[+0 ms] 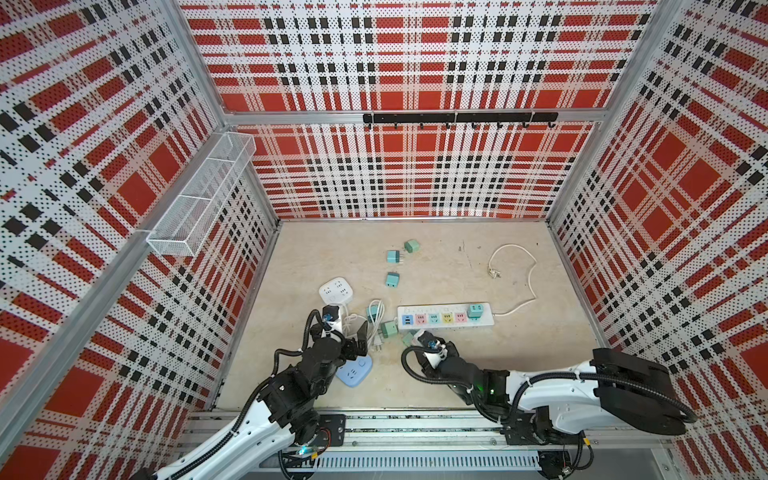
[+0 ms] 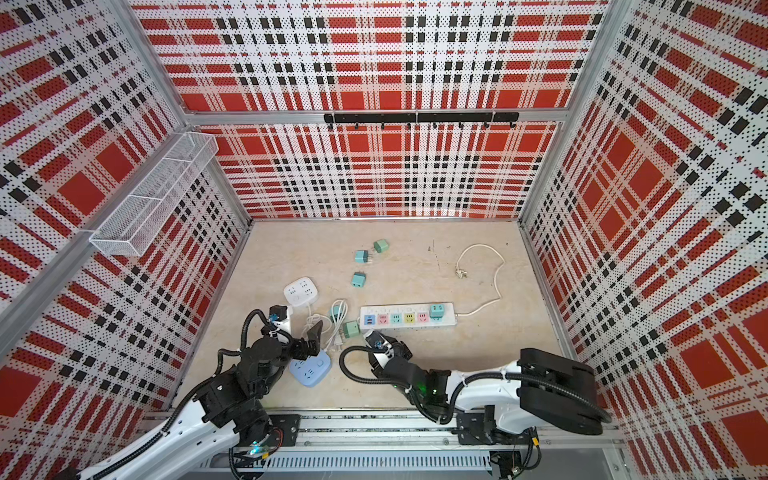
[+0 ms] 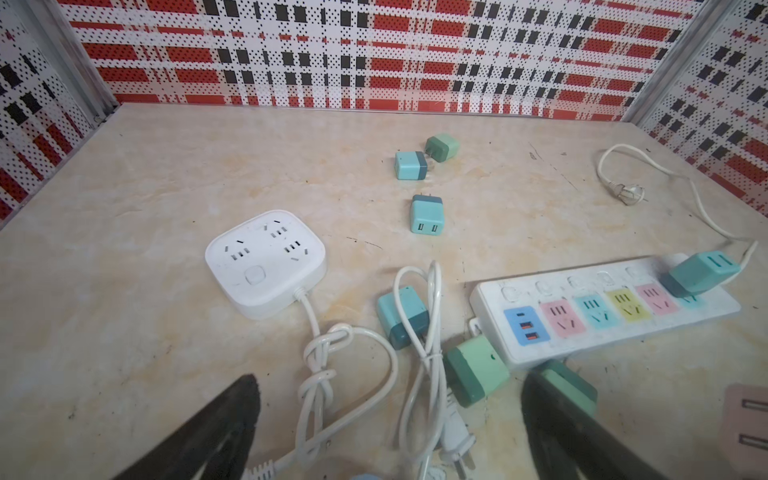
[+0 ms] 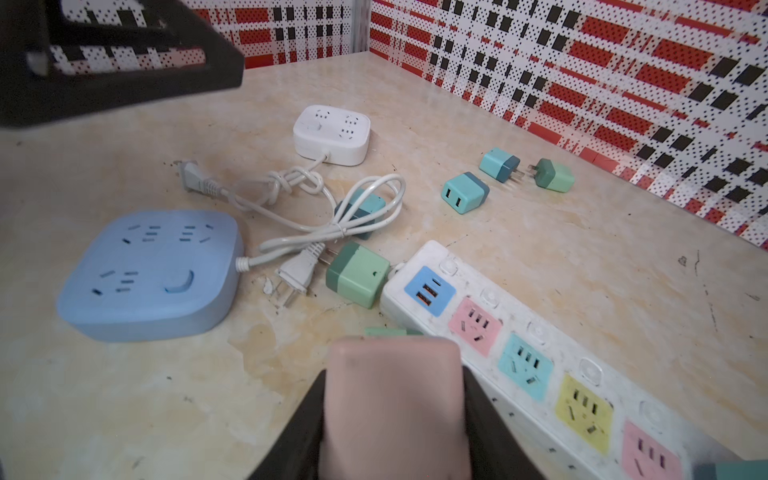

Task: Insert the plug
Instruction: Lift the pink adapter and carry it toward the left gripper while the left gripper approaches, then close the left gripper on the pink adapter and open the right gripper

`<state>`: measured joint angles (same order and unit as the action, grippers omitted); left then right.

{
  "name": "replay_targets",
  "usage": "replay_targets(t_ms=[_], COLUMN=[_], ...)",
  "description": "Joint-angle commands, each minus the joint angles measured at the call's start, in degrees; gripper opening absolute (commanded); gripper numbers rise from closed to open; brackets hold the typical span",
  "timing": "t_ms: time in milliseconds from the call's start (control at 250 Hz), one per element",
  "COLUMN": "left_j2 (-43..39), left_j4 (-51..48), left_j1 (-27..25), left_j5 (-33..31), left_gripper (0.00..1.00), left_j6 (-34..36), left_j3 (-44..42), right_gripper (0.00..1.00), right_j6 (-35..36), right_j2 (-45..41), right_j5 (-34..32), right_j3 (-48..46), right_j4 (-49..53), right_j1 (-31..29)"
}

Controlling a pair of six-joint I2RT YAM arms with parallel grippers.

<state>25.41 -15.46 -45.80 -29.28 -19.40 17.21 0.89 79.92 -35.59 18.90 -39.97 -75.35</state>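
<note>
One pink plug (image 4: 392,374) sits clamped in the right hand (image 4: 395,419), low and just beside the power strip (image 4: 490,297) on the table (image 4: 582,232), probably to line up with a free socket, while the left hand (image 3: 388,386) hangs wide open.

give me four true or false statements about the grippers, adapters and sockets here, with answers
1. The right gripper is shut on a pink adapter. True.
2. A teal adapter sits plugged into the long power strip. True.
3. The left gripper holds the white square socket. False: it is open and empty.
4. The blue square socket has an adapter plugged in. False: its outlets are free.
</note>
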Motion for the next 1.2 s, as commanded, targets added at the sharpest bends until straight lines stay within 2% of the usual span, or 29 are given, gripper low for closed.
replay_targets(t_ms=[0,120,192,244,360,416,492,612,688,792,1029,1197], left_j2=[-0.7,-0.7,0.0,0.8,3.7,4.0,2.5,-2.0,-4.2,-4.8,0.3,7.0], left_j4=[1.2,4.4,6.4,7.1,8.7,7.3,6.2,9.6,12.8,11.6,12.0,13.3], left_j1=[-0.2,-0.3,-0.3,-0.2,-0.1,-0.5,-1.8,-3.8,-5.6,-7.7,-15.0,-24.4], left_j5=[1.8,4.6,4.6,4.9,12.0,12.8,13.8,19.7,22.6,23.7,25.4,20.1], left_gripper=[0.99,0.99,1.0,0.99,0.99,0.99,0.99,0.99,0.96,0.9,0.86,0.85], left_j6=[0.7,2.6,2.9,2.9,4.9,5.2,4.4,0.5,-1.3,-2.6,-1.5,1.3], left_j3=[0.6,-0.6,-1.0,-0.7,0.2,1.1,1.3,-1.5,-3.6,-3.0,-0.4,2.6], right_gripper=[0.02,0.01,0.02,0.02,0.02,0.03,0.04,0.03,0.03,0.03,0.02,0.01], right_j6=[12.5,12.8,12.9,13.4,13.2,12.8,11.8,9.6,9.0,8.6,8.6,9.9], right_j2=[6.1,11.8,14.9,15.5,15.8,15.3,14.6,12.8,12.1,12.1,10.4,9.0], right_j5=[1.3,-0.6,0.7,1.5,1.9,2.4,3.0,4.2,5.9,5.2,5.3,6.1], right_j3=[-5.3,-8.5,-10.0,-9.1,-8.5,-8.9,-8.5,-8.0,-8.0,-8.0,-8.2,-9.6], right_j4=[-26.3,-35.4,-41.3,-40.6,-40.0,-40.5,-39.1,-35.9,-35.1,-34.7,-33.3,-34.0], right_j1=[0.2,0.2,0.3,0.2,-0.4,-0.4,-0.4,-0.6,-0.7,-0.8,-0.9,-1.0])
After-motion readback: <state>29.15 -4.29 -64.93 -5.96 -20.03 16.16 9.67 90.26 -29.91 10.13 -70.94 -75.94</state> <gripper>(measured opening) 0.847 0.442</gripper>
